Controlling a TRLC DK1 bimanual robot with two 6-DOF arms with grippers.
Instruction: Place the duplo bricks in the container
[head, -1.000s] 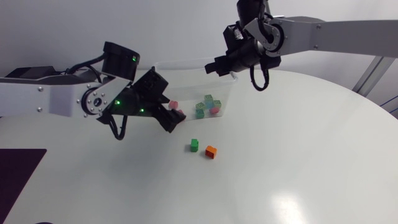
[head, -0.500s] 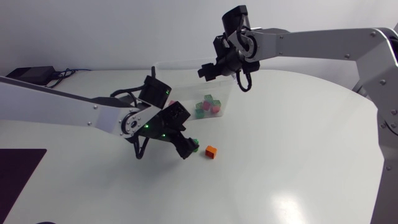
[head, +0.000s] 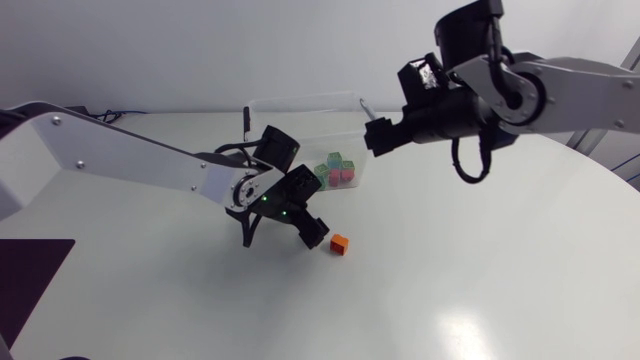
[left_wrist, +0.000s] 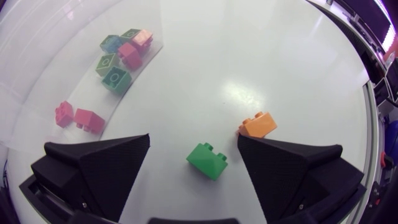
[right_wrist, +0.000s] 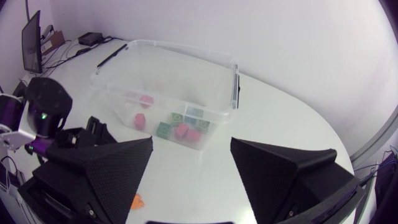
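Note:
A green brick (left_wrist: 207, 161) lies on the table between the fingers of my open left gripper (left_wrist: 193, 138), touching neither; in the head view that gripper (head: 308, 228) hides it. An orange brick (left_wrist: 257, 124) (head: 340, 244) rests just beside one fingertip. The clear container (head: 300, 101) (right_wrist: 180, 50) holds several green, blue and pink bricks (head: 336, 170) (right_wrist: 180, 129). My right gripper (head: 376, 134) (right_wrist: 191, 146) hangs open and empty above the table, to the right of the container.
The white table stretches bare in front and to the right of the bricks. My left arm (head: 150, 165) crosses the table in front of the container. A dark mat (head: 25, 275) lies at the table's left edge.
My left gripper has travelled right and forward from beside the container to straddle the green brick. My right gripper has opened and swung from above the container out to its right.

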